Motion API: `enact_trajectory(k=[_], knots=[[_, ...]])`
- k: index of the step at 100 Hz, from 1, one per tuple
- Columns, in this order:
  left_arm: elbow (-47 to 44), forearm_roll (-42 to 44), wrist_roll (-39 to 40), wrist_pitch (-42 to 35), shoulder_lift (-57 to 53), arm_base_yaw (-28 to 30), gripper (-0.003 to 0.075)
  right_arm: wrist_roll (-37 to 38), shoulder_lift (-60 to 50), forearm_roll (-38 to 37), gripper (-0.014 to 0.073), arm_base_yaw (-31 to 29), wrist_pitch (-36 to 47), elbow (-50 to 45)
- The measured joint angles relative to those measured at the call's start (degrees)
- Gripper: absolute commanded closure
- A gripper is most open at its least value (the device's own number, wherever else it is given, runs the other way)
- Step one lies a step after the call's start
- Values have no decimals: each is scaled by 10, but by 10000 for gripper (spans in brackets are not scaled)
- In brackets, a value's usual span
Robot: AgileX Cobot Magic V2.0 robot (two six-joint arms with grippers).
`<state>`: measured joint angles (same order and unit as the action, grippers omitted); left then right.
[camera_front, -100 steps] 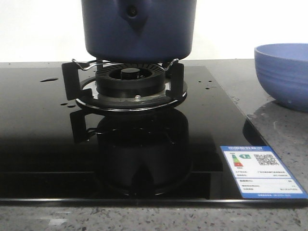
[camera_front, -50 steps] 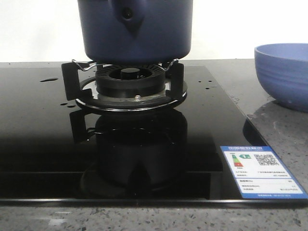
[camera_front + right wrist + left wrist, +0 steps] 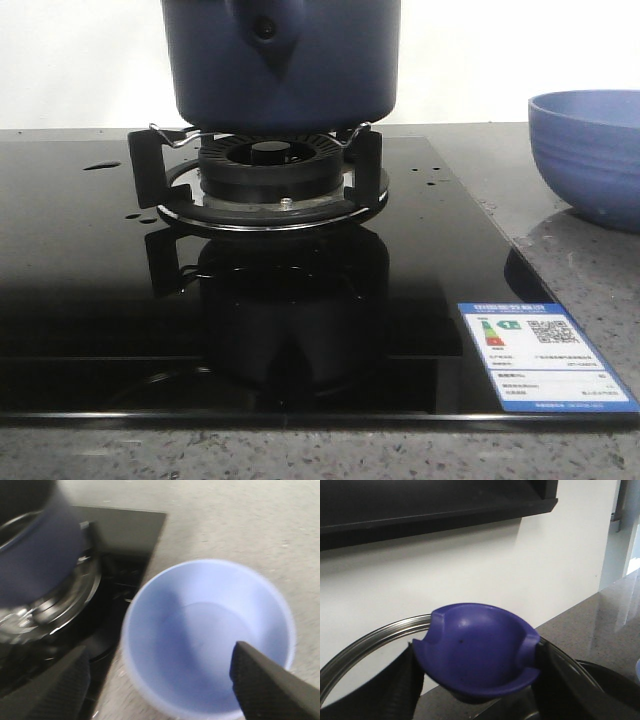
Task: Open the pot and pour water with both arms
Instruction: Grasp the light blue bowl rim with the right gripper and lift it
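Observation:
The dark navy pot (image 3: 280, 60) sits on the burner's wire support (image 3: 270, 170), its handle socket facing me; its top is cut off in the front view. In the right wrist view the pot (image 3: 40, 555) shows blurred on the stove. My left gripper (image 3: 477, 680) is shut on the blue knob (image 3: 477, 645) of a glass lid with a steel rim (image 3: 370, 637), held up in front of a white wall. My right gripper (image 3: 160, 690) is open above the light blue bowl (image 3: 210, 630), holding nothing. Small drops of water (image 3: 102, 166) lie on the black cooktop. Neither gripper shows in the front view.
The light blue bowl (image 3: 590, 150) stands on the grey stone counter right of the glass cooktop (image 3: 90, 300). An energy label (image 3: 545, 355) sticks to the cooktop's front right corner. More drops (image 3: 432, 180) dot the glass near the burner.
The pot shifted slightly left on the burner between one second ago and half a second ago, and has stayed put since.

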<state>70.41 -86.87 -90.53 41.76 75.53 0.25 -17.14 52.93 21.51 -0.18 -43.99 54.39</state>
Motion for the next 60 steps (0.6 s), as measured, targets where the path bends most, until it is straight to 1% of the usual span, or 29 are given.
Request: enact_trajectory(k=[18,33,53,60], knots=[[0,20,43,31,-6,56,372,24,99,-2,67,-59,-57,79],[0,31,55,33,-6,77,372,30,179,-7,67,-104,-103,119],[0,36,57,32,-6,79,372,32,247,-41,68,-120,-136,130],[0,36,57,32,-6,79,372,32,267,-46,97,-121,-142,130]])
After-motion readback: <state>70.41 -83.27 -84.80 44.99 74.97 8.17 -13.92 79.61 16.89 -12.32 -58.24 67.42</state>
